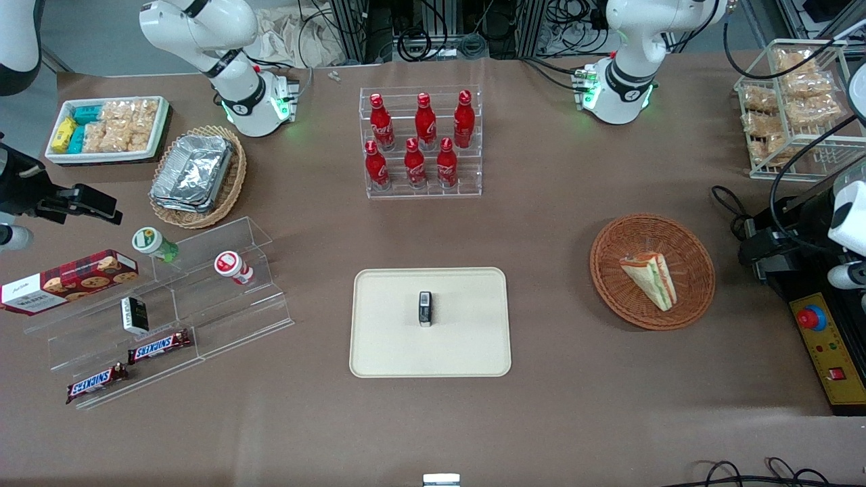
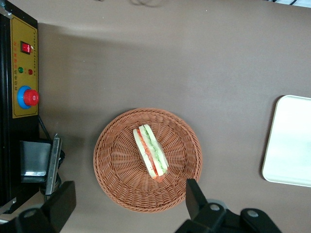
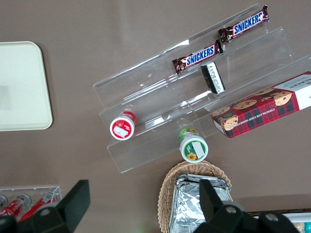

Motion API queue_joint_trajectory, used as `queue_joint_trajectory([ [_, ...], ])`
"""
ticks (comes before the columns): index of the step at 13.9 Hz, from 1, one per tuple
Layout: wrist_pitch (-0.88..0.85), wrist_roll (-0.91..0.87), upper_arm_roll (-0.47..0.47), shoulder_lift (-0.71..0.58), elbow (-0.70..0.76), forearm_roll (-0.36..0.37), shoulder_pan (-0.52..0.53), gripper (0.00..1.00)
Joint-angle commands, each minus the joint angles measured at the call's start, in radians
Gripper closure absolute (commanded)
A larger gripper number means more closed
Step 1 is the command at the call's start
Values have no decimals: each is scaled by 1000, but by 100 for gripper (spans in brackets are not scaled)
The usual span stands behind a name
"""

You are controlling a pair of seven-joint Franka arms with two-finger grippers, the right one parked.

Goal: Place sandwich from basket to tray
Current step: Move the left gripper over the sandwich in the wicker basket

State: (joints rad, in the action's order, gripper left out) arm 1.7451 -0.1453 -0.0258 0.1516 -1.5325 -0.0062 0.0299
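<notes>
Claw (image 2: 127, 204) spread wide, holding nothing — poised above the basket (image 2: 116, 179).
Sandwich (image 2: 150, 151) lies inside that basket; the tray (image 1: 406, 345) sits apart on the counter (image 1: 575, 406).

"SNICKERS" on two chocolate bars (image 1: 159, 347) on the clear acrylic stand (image 1: 203, 304)

six red bottles (image 1: 419, 141), two Snickers bars (image 1: 128, 365), one sandwich (image 1: 651, 279)

Six red cola bottles (image 1: 419, 138) in clear rack, Snickers bars (image 1: 128, 365), cookie box (image 1: 67, 281), foil trays (image 1: 193, 169)
</notes>
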Motion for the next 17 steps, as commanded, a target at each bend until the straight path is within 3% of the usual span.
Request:
queue_joint_trajectory([
  [1,-27,-16,-8,17,32,3,4,0],
  [12,-19,-54,-11,42,-6,-6,-2,0],
  [15,13,-221,-11,45,-57,-15,2,0],
  [17,88,-439,-11,43,-130,-15,1,0],
])
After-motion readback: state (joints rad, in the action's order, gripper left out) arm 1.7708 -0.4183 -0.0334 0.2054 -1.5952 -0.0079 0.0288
